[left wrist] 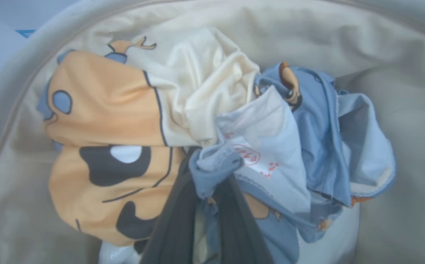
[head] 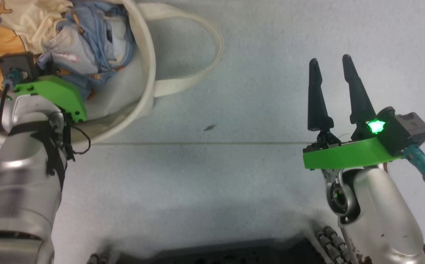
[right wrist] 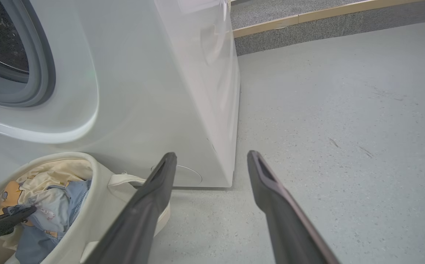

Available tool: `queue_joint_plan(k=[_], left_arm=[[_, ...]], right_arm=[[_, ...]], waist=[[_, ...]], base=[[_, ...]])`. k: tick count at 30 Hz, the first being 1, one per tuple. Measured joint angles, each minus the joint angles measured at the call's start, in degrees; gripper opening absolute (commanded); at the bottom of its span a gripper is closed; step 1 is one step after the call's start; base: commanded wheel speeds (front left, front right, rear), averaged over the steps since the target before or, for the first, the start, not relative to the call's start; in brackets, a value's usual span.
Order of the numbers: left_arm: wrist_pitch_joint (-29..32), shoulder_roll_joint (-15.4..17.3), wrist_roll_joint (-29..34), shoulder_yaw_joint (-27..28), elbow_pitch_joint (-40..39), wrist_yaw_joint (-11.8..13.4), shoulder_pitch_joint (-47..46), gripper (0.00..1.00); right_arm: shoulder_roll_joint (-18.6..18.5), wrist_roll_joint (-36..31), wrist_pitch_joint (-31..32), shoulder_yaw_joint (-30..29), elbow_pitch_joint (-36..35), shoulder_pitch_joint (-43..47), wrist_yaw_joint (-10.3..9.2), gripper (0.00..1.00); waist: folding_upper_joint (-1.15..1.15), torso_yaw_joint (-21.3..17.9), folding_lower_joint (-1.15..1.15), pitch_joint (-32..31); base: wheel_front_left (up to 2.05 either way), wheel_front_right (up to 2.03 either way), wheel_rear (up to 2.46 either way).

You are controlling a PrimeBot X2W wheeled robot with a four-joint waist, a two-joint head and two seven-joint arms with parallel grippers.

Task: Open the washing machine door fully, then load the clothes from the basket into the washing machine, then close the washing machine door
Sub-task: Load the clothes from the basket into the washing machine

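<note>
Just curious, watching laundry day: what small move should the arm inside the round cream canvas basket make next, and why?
Probably lift straight up: the left gripper looks pinched on the light-blue orange-printed fabric lying in the basket, and the white washing machine nearby shows its drum open.

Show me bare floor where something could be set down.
Free: grey floor beside the white washing machine, around the open right gripper. Crowded: the cream canvas basket, full of clothes the left gripper pinches.
</note>
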Motion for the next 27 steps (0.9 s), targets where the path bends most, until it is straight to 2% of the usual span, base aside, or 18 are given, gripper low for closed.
queue_joint_plan(k=[2, 12, 13, 14, 19, 27], left_arm=[[-0.3, 0.2, -0.5, 0.8, -1.8, 0.0, 1.5, 0.00], [-0.3, 0.5, 1.4, 4.7, -23.8, 0.0, 14.8, 0.00], [-0.3, 0.5, 1.4, 4.7, -23.8, 0.0, 14.8, 0.00], [-0.3, 0.0, 2.4, 5.6, -27.8, -0.5, 17.3, 0.00], [-0.3, -1.6, 4.3, 7.6, -34.4, -2.1, 21.6, 0.00], [-0.3, -4.9, 5.8, 11.9, -45.5, -6.4, 30.2, 0.00]], right_arm=[[0.0, 0.0, 0.0, 0.2, 0.5, 0.0, 0.00, 1.00], [-0.1, 1.1, 0.0, 2.1, 2.4, 1.8, 0.00, 1.00], [-0.1, 1.1, 0.0, 2.1, 2.4, 1.8, 0.00, 1.00], [-0.1, 1.3, 0.0, 2.4, 2.9, 2.8, 0.00, 1.00], [-0.1, 1.5, 0.0, 2.8, 3.9, 4.3, 0.00, 1.00], [-0.1, 2.3, 0.0, 3.2, 4.9, 7.6, 0.00, 1.00]], waist=[[0.00, 0.2, 0.00, -1.6], [0.00, 1.4, -0.01, -10.6], [0.00, 1.4, -0.01, -10.6], [0.00, 1.6, -0.01, -12.4], [0.00, 2.0, -0.01, -16.1], [0.00, 2.6, -0.01, -23.3]], base=[[0.00, 0.00, 0.00], [0.00, 0.00, 0.00], [0.00, 0.00, 0.00], [0.00, 0.00, 0.00], [0.00, 0.00, 0.00], [0.00, 0.00, 0.00]])
